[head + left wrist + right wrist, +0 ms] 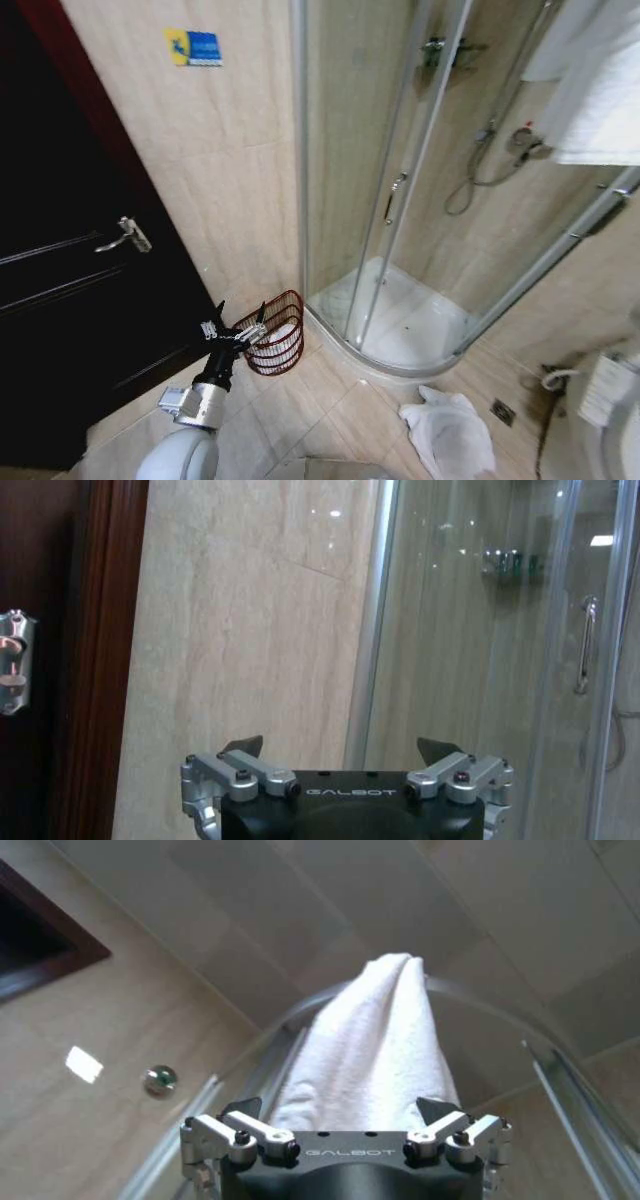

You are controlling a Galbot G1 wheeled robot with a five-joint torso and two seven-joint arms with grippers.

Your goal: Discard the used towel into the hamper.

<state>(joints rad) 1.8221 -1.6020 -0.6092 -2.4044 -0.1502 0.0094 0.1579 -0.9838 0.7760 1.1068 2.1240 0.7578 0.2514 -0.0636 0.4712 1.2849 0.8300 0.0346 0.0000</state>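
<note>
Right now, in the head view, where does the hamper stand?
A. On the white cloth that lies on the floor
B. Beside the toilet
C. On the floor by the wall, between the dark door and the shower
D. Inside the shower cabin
C: the hamper stands on the floor tiles by the beige wall, between the dark door and the shower, with the left gripper in front of it.

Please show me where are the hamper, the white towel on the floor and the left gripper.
hamper (278, 335): head view, on its wire side wall.
white towel on the floor (450, 432): head view, middle of the crumpled cloth.
left gripper (240, 318): head view, midway between its fingertips.
</note>
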